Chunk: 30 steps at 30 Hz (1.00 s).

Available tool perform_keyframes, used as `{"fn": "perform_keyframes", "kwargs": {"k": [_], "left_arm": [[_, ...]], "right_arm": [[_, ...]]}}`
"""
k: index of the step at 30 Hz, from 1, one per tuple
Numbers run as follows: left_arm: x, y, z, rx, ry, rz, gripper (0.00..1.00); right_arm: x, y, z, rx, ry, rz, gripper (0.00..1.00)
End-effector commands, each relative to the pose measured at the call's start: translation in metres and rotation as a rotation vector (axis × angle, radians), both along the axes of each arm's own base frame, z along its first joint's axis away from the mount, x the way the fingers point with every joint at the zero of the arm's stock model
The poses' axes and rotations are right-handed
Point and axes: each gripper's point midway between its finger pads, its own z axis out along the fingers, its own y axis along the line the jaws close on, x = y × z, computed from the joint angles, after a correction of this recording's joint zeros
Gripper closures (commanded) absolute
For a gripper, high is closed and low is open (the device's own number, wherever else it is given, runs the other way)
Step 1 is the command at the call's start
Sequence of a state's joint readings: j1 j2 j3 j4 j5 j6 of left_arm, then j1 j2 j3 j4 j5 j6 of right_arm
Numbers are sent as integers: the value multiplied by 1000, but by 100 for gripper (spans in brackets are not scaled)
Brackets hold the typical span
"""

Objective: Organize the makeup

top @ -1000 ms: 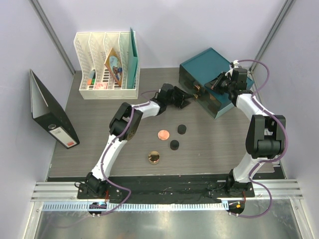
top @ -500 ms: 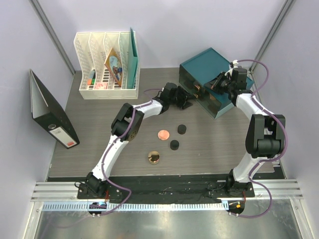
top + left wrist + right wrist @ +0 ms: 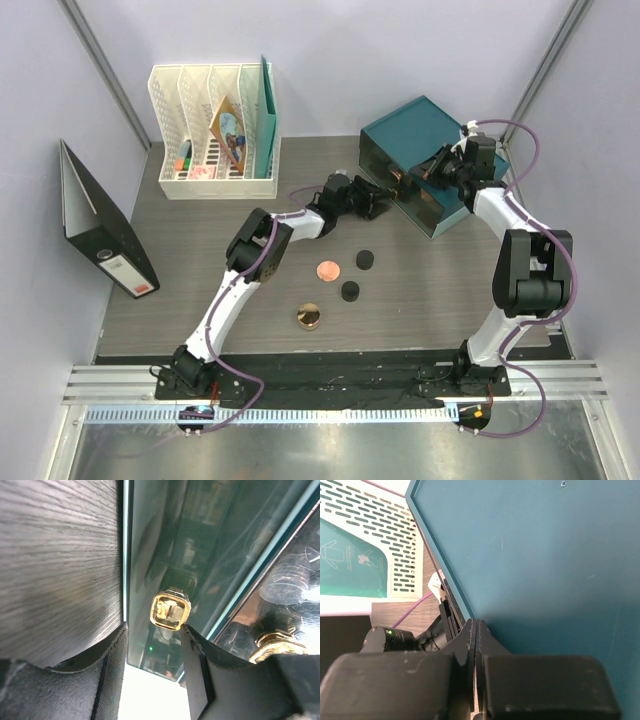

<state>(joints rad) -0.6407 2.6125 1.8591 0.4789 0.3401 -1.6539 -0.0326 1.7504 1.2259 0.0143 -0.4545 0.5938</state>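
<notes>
On the table lie the coral compact (image 3: 327, 269), two black pots (image 3: 364, 260) (image 3: 349, 291) and the gold jar (image 3: 308, 316). My left gripper (image 3: 378, 203) (image 3: 153, 630) is level with the open front of the teal box (image 3: 415, 125), its jaws apart with nothing between them. A square gold knob (image 3: 170, 611) sits just past the tips, against the right fingertip (image 3: 192, 637), on the box's glossy teal panel (image 3: 150, 555). Behind the panel show a clear bottle top (image 3: 290, 582) and another gold piece (image 3: 272, 645). My right gripper (image 3: 425, 170) (image 3: 476, 624) is shut at the box's top edge (image 3: 545, 555).
A white file rack (image 3: 215, 120) (image 3: 375, 530) with folders stands at the back left. A black binder (image 3: 100, 235) leans at the left wall. The wood-grain table (image 3: 200, 280) (image 3: 55, 555) runs from the arms' bases to the box.
My left gripper has slid right, closer to the teal box's front. The right arm and the items on the table have not moved.
</notes>
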Motion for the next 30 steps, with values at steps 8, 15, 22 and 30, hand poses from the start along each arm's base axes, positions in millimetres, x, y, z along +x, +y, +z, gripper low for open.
{"fn": "perform_keyframes", "kwargs": {"k": [8, 15, 22, 30], "left_arm": [[7, 0, 28, -26, -110, 28, 46], [11, 1, 42, -48, -173, 31, 46], [10, 3, 23, 84, -96, 12, 49], [12, 16, 20, 291, -77, 17, 49]], "right_arm": [[-84, -13, -138, -106, 524, -19, 99], [-84, -12, -141, -100, 535, -18, 99], [-83, -12, -141, -102, 534, -15, 99], [-84, -12, -144, -102, 542, -15, 99]]}}
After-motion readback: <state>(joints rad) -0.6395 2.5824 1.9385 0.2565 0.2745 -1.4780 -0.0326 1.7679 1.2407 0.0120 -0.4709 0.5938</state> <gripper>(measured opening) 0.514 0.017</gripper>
